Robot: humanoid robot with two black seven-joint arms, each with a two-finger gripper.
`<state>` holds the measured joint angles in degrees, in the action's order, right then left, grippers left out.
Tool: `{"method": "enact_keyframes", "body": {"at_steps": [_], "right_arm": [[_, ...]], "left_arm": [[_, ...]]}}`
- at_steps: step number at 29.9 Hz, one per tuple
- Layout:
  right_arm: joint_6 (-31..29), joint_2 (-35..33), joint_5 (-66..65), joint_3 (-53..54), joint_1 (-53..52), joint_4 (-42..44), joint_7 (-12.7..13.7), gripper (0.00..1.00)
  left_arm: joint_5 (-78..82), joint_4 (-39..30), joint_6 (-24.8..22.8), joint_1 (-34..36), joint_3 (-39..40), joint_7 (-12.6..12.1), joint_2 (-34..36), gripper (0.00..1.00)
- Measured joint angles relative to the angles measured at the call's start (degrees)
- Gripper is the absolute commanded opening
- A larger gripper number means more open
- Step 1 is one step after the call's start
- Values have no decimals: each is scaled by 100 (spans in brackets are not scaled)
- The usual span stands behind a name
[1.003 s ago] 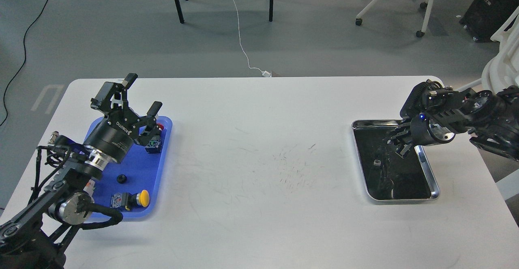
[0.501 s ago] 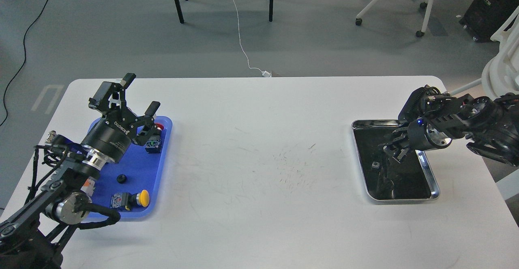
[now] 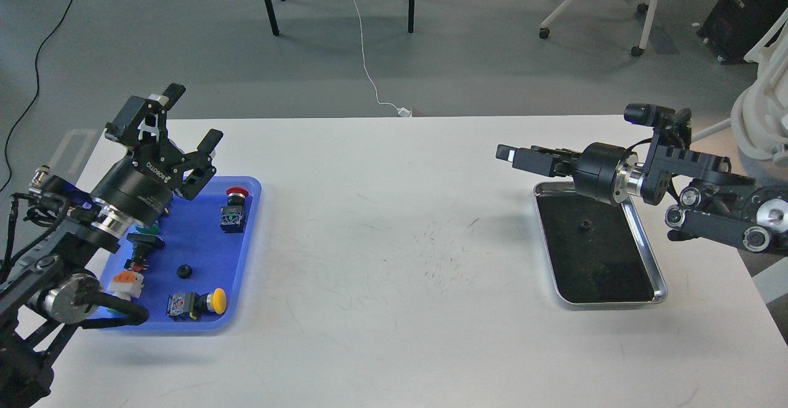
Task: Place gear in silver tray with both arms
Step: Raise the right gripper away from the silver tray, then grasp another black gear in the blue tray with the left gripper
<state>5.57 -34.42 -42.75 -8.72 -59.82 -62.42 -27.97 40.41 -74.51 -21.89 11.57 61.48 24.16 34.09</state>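
Observation:
The silver tray [image 3: 647, 249] lies on the right side of the white table. A small dark gear [image 3: 582, 226] rests on its dark bottom, in the far half. My right gripper [image 3: 510, 153] points left, raised above the tray's far-left corner and clear of the gear; its fingers overlap side-on, so I cannot tell their gap. My left gripper [image 3: 194, 116] is open and empty, raised over the far-left corner of the blue tray [image 3: 246, 272]. Another small black gear [image 3: 183, 270] lies in the blue tray.
The blue tray also holds a red-capped button [image 3: 234, 194], a yellow-capped button [image 3: 216, 300], an orange-and-white part [image 3: 123, 281] and a green part [image 3: 145, 230]. Chairs and cables are on the floor beyond the table's far edge.
My right gripper rose out of the silver tray and swung to point left, leaving the small gear on the tray's bottom. My left gripper rose a little, uncovering more parts in the blue tray.

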Motion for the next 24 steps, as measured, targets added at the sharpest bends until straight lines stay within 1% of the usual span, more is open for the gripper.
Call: {"method": "enact_keyframes", "body": {"at_steps": [2,3,6,9,12,14,16,17,20,22,24], "right_arm": [[-31,187,598,766,585,-35,-1,96],[-54,320,887,1269,873,-60,-1,96],[-129,643,1587,2220,1514,-86,-2,96],[-190,815,2006,2571,1782,-83,-2,97],[-201,872,2094,2612,1884,-75,-2,97],[-205,894,2097,2609,1912,-75,-2,97],[-206,919,2097,2600,1914,-76,-2,97],[-206,927,2097,2598,1914,-77,-2,97],[-207,929,2090,2595,1898,-77,-2,97],[-207,927,2088,2594,1891,-77,-2,97],[-206,899,2087,2595,1891,-77,-2,97]], "left_arm": [[713,-105,-106,0,-9,39,175,98],[1197,-144,-174,0,-12,97,271,98],[2584,-274,-385,-7,-19,301,654,98],[4175,-448,-567,13,-152,373,1281,98],[5528,-571,-605,294,-494,385,1958,98],[6411,-582,-611,687,-1003,388,2325,96],[7104,-552,-594,1091,-1613,388,2528,95],[7370,-515,-579,1300,-1947,388,2592,92],[7682,-423,-557,1806,-2839,388,2659,82],[7724,-405,-551,2008,-3273,386,2661,79],[7761,-395,-546,2149,-3538,385,2650,75]]}}
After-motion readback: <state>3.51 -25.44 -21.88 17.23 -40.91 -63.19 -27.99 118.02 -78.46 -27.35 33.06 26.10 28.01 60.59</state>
